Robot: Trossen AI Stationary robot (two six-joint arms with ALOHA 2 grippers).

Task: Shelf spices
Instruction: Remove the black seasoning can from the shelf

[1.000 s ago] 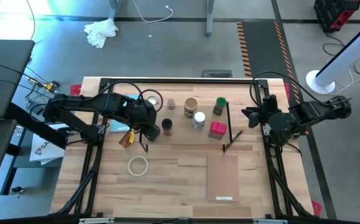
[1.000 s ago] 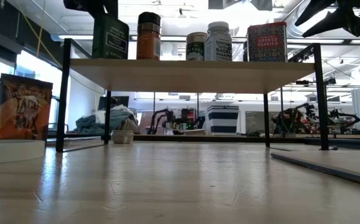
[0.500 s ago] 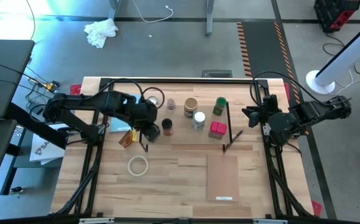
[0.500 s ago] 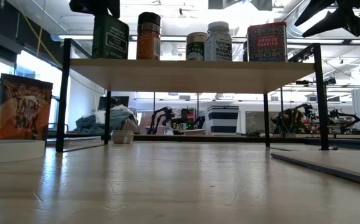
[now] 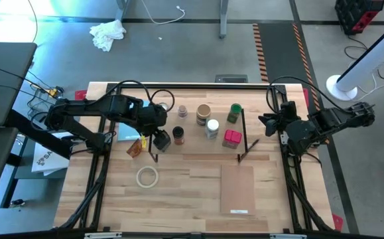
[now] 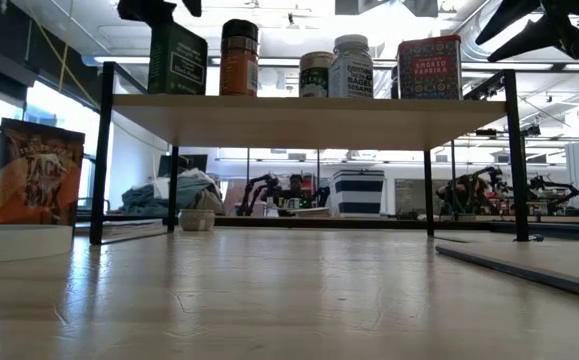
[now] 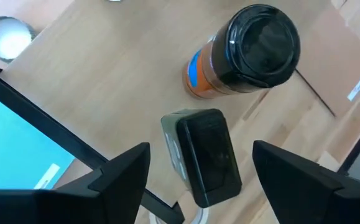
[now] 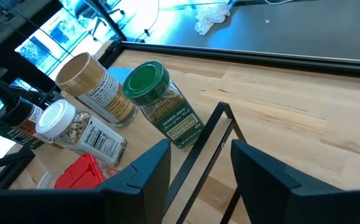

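Note:
The shelf point(image 5: 198, 145) stands mid-table, and its pale plank point(image 6: 299, 108) carries several spices on their bases: a dark tin with a black lid point(image 7: 207, 152), a dark-lidded orange jar point(image 7: 254, 46), and pinkish point(image 5: 182, 111), tan point(image 5: 203, 113), white point(image 5: 212, 126), green point(image 8: 158, 99) and red point(image 5: 231, 137) tops. My left gripper point(image 7: 201, 149) hovers open above the dark tin point(image 5: 162, 140), one finger on either side and clear of it. My right gripper point(image 8: 198, 155) waits open past the shelf's right end frame point(image 5: 266, 123).
A white tape ring point(image 5: 147, 176) and a thin pale board point(image 5: 237, 189) lie on the near half of the table. An orange packet point(image 5: 134, 147) and a light-blue pad point(image 5: 127, 131) sit left of the shelf. Black wire end frames point(image 8: 207, 143) bound the plank.
My left gripper has risen a little off the dark tin and drawn back slightly toward the table's far left. The tin stays upright on the plank.

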